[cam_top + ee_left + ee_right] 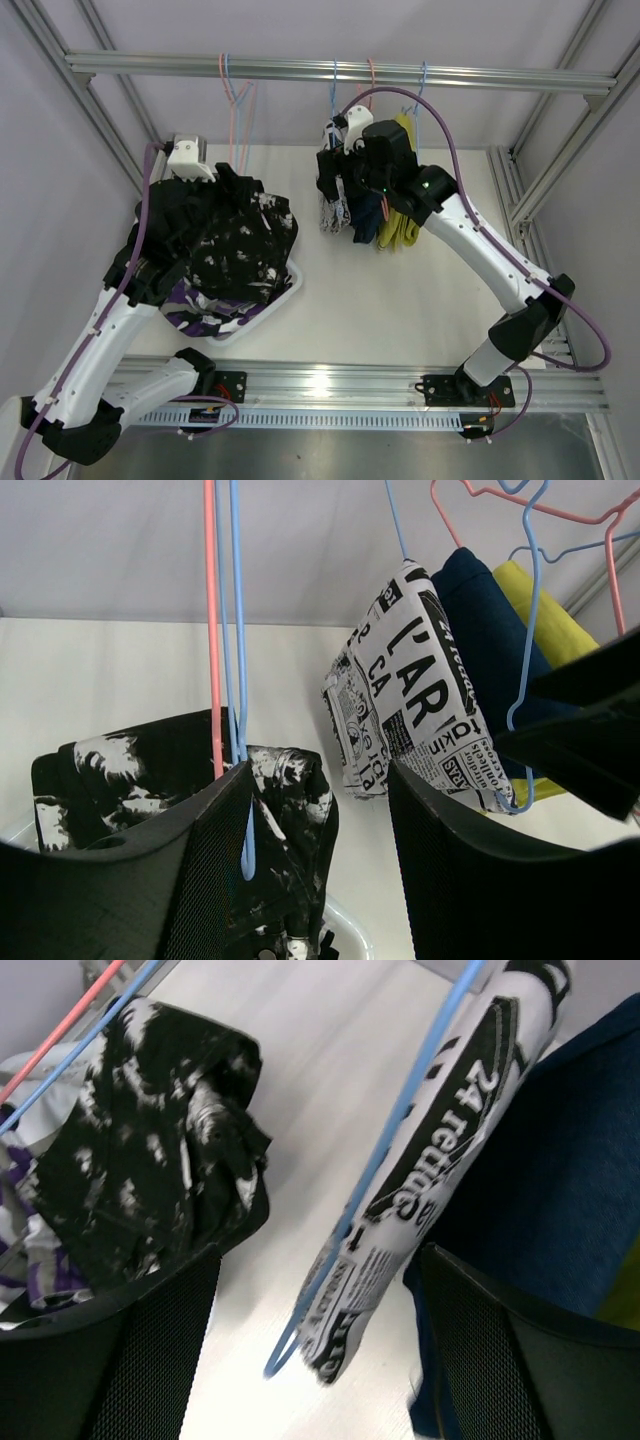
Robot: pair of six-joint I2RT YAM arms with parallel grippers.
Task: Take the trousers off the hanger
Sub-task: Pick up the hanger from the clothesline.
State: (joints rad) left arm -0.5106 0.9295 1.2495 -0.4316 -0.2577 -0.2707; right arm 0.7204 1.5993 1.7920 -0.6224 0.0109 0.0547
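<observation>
Both pincers stand apart, clamped on nothing. The right gripper (pixel 320 1255) straddles the white printed trousers (pixel 440 1150) and the blue hanger (pixel 400 1120) carrying them. The navy pair (pixel 560 1160) is just beside them at frame right. In the overhead view these hang with the yellow pair (pixel 400 228) at upper centre, under the rail (pixel 330 70).

The left gripper (pixel 320 775) has two hanger wires (pixel 211 630) just ahead of its gap. At lower left overhead, the black speckled pair (pixel 240 240) and the purple patterned pair (pixel 190 315) lie over the white basket (pixel 290 285).

Hazards:
- If I close the right gripper here, I expect it to pinch wire together with cloth. A pull could then unhook the hanger and drag the neighbouring pairs.
- The left fingers could snag the wires.

Limits of view: overhead, each arm hides its own fingertips. I cannot tell whether the speckled pair is free of its hanger.
</observation>
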